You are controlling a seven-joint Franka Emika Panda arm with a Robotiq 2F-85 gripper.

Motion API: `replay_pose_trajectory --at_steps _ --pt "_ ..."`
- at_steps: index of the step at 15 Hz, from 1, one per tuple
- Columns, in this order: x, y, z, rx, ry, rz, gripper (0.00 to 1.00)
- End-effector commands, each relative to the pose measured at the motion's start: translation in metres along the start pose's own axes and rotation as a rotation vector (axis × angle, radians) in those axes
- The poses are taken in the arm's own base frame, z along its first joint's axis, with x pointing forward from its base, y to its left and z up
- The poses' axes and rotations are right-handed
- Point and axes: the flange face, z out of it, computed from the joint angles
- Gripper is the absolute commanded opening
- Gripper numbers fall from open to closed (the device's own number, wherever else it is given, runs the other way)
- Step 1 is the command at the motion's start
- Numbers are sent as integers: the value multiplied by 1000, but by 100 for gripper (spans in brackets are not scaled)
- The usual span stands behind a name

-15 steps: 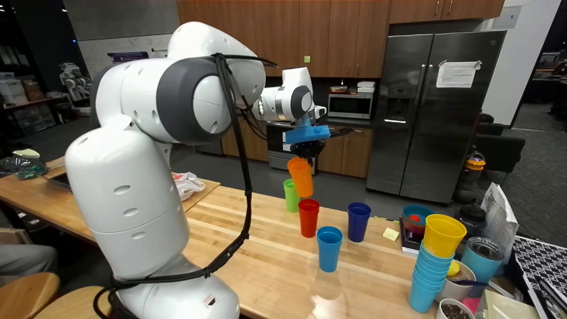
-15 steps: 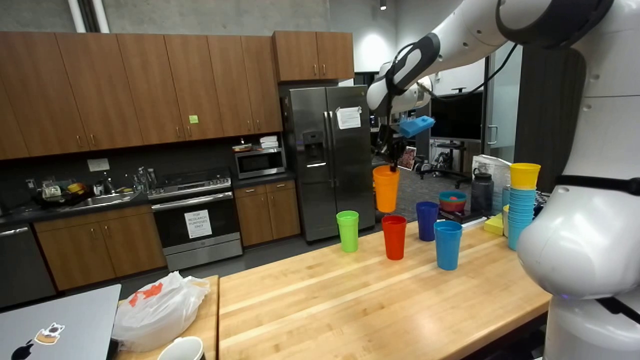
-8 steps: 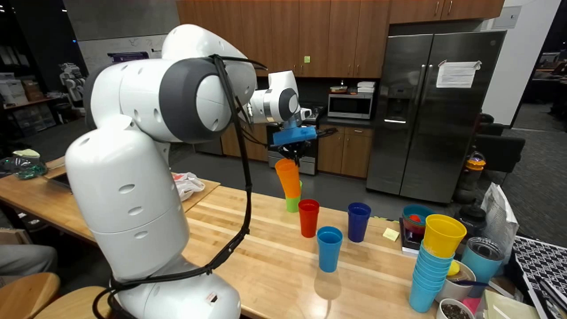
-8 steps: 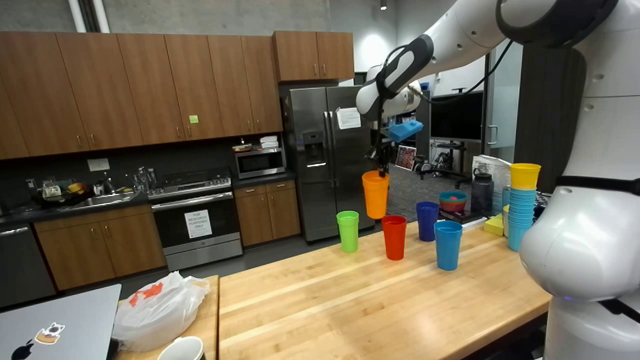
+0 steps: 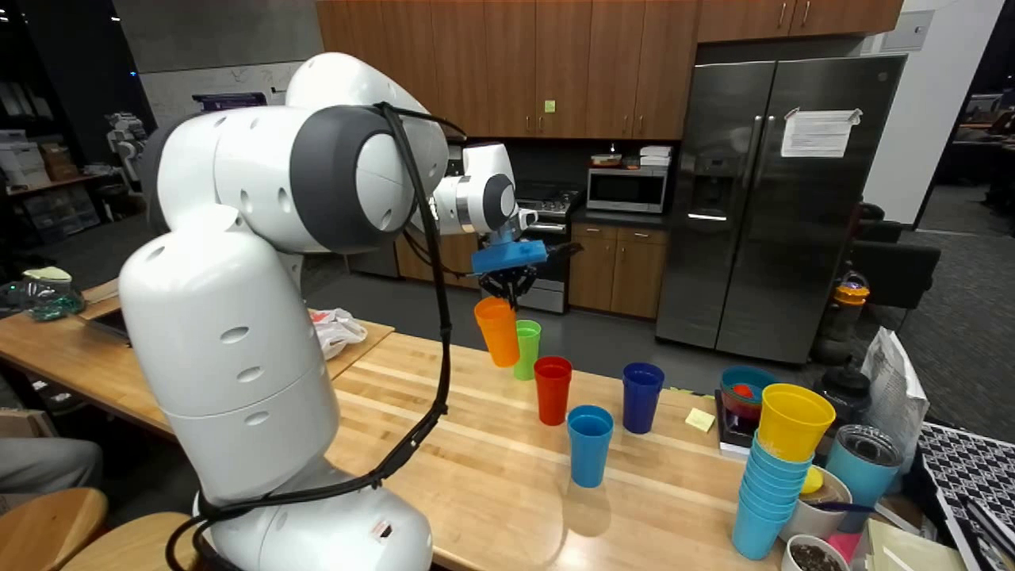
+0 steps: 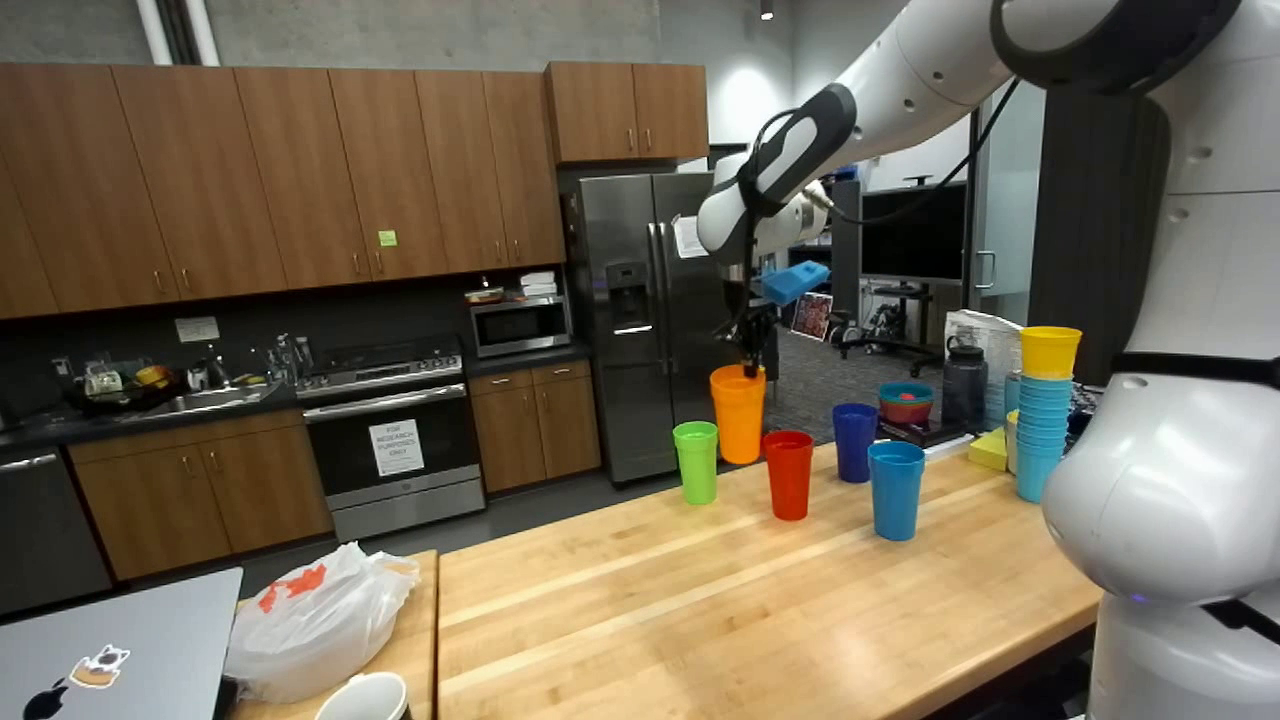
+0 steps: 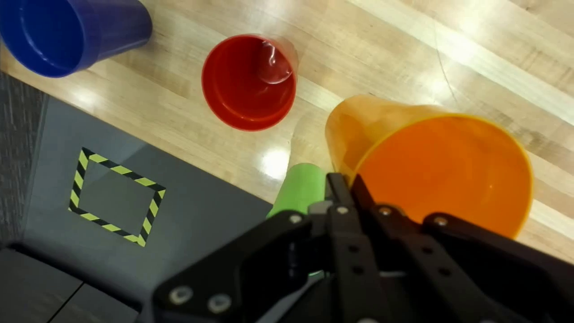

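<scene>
My gripper is shut on the rim wall of an orange cup, one finger inside and one outside. In both exterior views the gripper points down, and the orange cup hangs tilted, well above the table. A green cup stands close beside it; in the wrist view the gripper partly hides the green cup. A red cup stands upright near them. A dark blue cup and a light blue cup stand farther off.
The wooden table ends just beyond the green cup. A stack of light blue cups topped by a yellow cup stands among bowls and bottles. A plastic bag and a laptop lie on the adjoining table.
My gripper has carried the orange cup leftward and down in both exterior views. It passed in front of the green cup and is now at its other side in an exterior view.
</scene>
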Motion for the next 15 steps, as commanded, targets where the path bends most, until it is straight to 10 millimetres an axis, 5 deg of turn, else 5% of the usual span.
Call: replay_pose_trajectory --at_steps 1,15 --pt "-5 -12 19 5 -12 -2 1" --pt "-12 -29 96 73 -105 -20 1"
